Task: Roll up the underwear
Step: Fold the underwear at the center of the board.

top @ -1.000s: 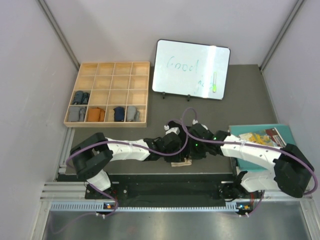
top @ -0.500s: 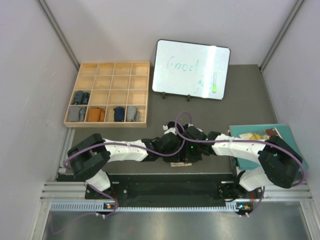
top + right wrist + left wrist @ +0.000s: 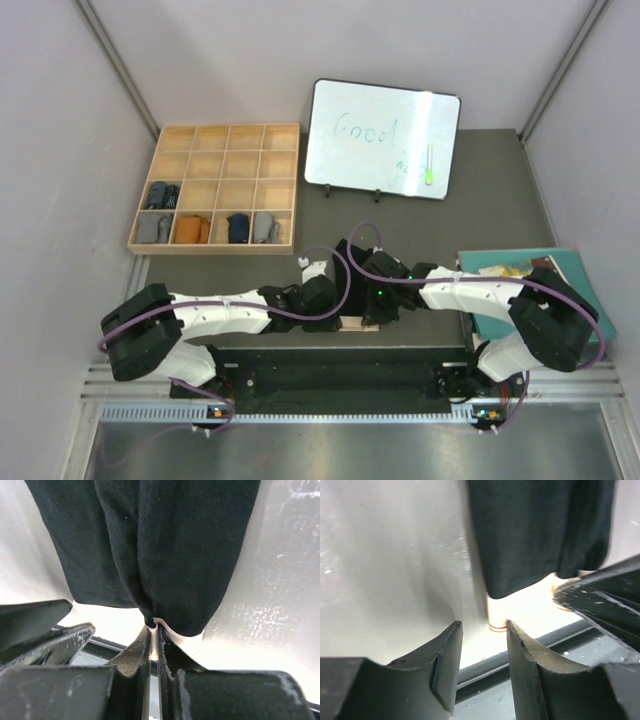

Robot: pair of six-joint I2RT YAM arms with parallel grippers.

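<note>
Grip, right arm: the right gripper (image 3: 154,642) had its fingers pressed together on a fold at the near hem of the black brief (image 3: 165,545).
Grip, left arm: the left gripper (image 3: 481,670) stood with its fingers spread and nothing between them, just short of the beige waistband (image 3: 497,616) and beside the right fingers.
Task item: the black brief lay at the near edge of the table (image 3: 440,215), about centre. In the top view both wrists hid most of it.
Step in hand: judged to be still folding the brief narrower lengthwise, before the roll, with the near edge seized on the right side only.
Next move: the left gripper would need to advance and close on the waistband level with the right. The left would then hold the waistband while the right carried its side of the cloth leftward, keeping the cloth taut.
Far left: a wooden tray (image 3: 245,165) held rolled cloth pieces (image 3: 190,229) in its nearer compartments.
Far centre: a whiteboard (image 3: 383,140) stood propped, well apart from the work.
</note>
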